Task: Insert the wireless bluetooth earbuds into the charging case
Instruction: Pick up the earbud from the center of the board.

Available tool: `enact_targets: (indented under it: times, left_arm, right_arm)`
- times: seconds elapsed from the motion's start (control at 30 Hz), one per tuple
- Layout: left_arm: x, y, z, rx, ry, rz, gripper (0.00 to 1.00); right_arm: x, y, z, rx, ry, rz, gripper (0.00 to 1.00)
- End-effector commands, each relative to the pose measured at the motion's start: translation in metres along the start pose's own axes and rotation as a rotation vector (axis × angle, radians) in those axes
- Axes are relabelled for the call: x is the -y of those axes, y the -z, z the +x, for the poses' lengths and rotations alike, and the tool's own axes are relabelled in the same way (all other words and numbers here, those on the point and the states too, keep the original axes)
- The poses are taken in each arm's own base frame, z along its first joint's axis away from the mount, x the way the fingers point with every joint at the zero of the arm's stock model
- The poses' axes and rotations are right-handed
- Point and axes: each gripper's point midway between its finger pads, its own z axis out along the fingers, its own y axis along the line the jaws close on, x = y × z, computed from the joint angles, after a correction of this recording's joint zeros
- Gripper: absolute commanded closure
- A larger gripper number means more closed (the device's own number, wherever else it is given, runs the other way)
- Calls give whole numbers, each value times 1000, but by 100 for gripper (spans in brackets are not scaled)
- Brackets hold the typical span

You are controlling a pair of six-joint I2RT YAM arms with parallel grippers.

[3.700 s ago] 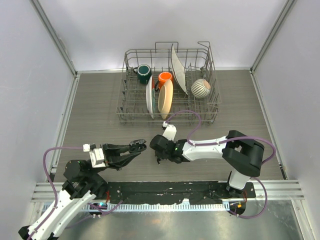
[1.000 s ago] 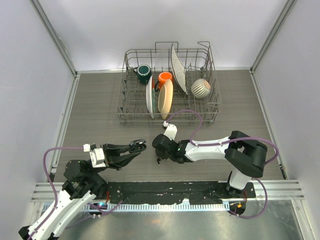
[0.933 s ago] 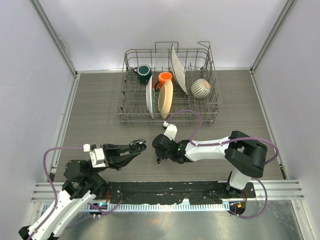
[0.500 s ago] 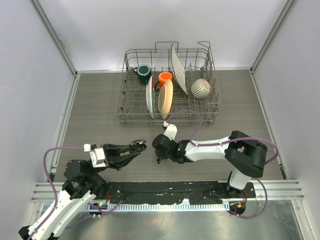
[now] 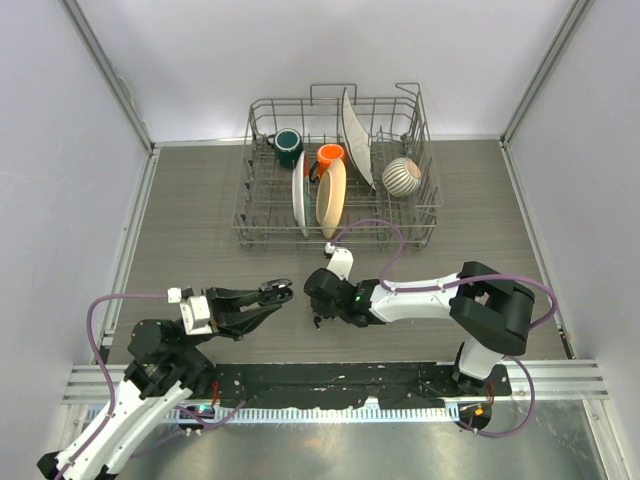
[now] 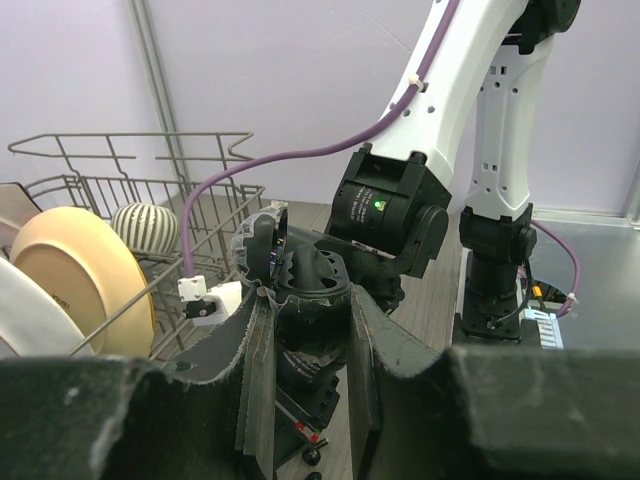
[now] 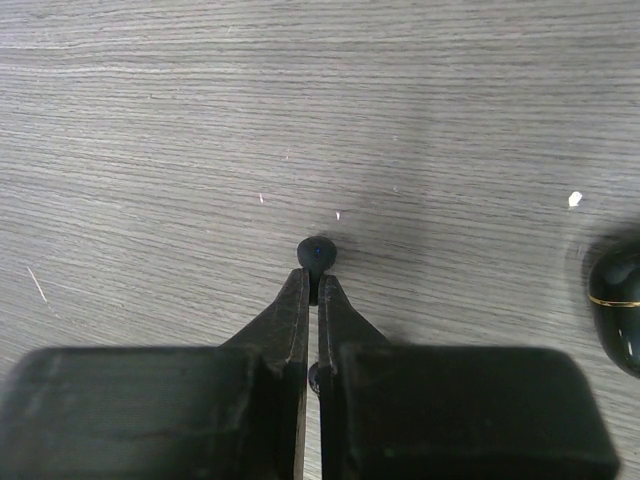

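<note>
Left claw (image 5: 277, 293): pinching the charging case (image 6: 305, 285) between its two fingers, held up off the table (image 7: 150, 120), hinged lid open and tipped to the left in the left wrist view. Small dark bits lie on the table below the case, too small to identify. Just right of it, right claw (image 7: 312, 281): pointed down at the table, fingers pressed nearly together with only a hairline gap. One earbud (image 7: 316, 249) sits right at the fingertips, with its round head poking out past the tips and resting on the table. Its stem appears nipped between them, but the contact itself is hidden by the fingers. From above, the two claws are near each other but apart, left of table centre at the near edge, and the earbud can't be made out under the right wrist. Far right in the right wrist view: a glossy black oval (image 7: 618, 300) with a thin gold line, cut off by the frame edge, well apart from the earbud. The table is grey wood-grain with a few white specks. At the back, a wire dish rack (image 5: 260, 215) holds a green mug (image 5: 288, 146), an orange cup (image 5: 331, 155), upright plates and a striped bowl (image 5: 402, 176). Pale lavender walls (image 5: 60, 150) stand on three sides.
</note>
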Motion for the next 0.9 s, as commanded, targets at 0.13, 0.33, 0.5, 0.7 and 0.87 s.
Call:
enact_targets:
  times: [0.13,0.33,0.5,0.7,0.87]
  left_arm:
    - [-7,2,-9,23,-44,-43,100]
    - [-11,7,-18,69,-73,-79,100]
    - [-8,6,-22,79,-74,-62,100]
    - [-10,7,-28,111,-43,-87,100]
    - [-12,5,-33,162,-17,-94,100]
  right_arm:
    - [-18,15,-29,76,15,-44,99]
    - [-26,30,-41,106,36,-95,99]
    - [-39,48,-54,135,40,-175,99]
    - [-44,68,-66,172,71,-233,99]
    - [-45,91,-79,217,149,-285,99]
